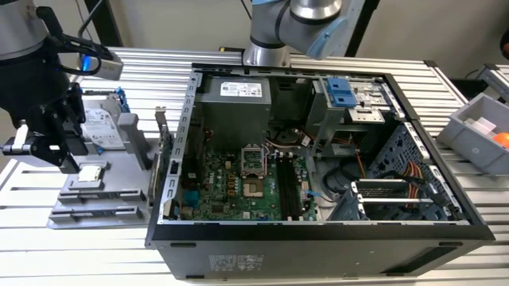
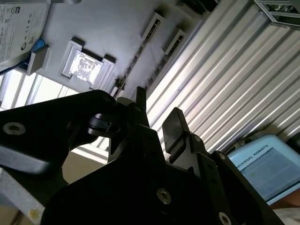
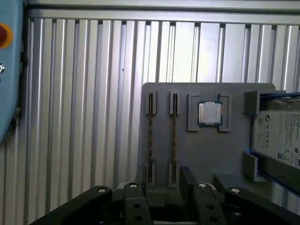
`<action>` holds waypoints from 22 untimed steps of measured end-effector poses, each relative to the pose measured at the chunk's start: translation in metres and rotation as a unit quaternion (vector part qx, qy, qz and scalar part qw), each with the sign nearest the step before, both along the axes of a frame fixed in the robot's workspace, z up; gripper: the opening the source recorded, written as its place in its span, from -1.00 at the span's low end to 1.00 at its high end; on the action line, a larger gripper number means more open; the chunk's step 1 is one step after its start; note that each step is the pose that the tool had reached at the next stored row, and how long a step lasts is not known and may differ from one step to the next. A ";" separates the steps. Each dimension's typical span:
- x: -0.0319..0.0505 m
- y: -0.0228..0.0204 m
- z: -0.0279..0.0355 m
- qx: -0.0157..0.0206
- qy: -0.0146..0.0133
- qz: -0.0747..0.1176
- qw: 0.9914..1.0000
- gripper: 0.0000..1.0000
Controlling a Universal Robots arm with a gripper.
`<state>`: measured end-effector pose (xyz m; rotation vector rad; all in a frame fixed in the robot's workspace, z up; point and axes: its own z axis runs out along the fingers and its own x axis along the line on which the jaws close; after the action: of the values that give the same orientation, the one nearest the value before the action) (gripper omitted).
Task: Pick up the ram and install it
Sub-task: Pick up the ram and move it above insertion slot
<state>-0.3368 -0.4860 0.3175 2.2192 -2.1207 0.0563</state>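
Two ram sticks stand on edge in a grey holder plate (image 3: 206,154): one ram (image 3: 150,136) and a second ram (image 3: 174,136) run side by side. In the second wrist view the ram (image 2: 135,63) shows as a thin dark line. My gripper (image 3: 165,183) hangs over the near end of the sticks, above the plate, open with nothing between its black fingers (image 2: 176,124). In the exterior view the gripper (image 1: 54,156) is at the left, over the plate (image 1: 119,173), apart from the computer case.
The open computer case (image 1: 187,149) fills the middle, with the motherboard's black slots (image 1: 288,187) inside. The plate also holds a silver processor chip (image 3: 209,114) and a hard drive (image 3: 281,138) in a blue bracket. A grey bin (image 1: 477,134) stands at the exterior view's right.
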 end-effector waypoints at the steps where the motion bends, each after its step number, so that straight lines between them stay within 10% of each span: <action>1: 0.0000 0.0000 -0.0005 -0.001 0.000 0.000 1.000 -1.00; 22: 0.0000 0.0000 -0.0093 -0.005 0.005 0.000 1.000 -1.00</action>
<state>-0.3368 -0.4860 0.3082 2.2093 -2.1105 0.0545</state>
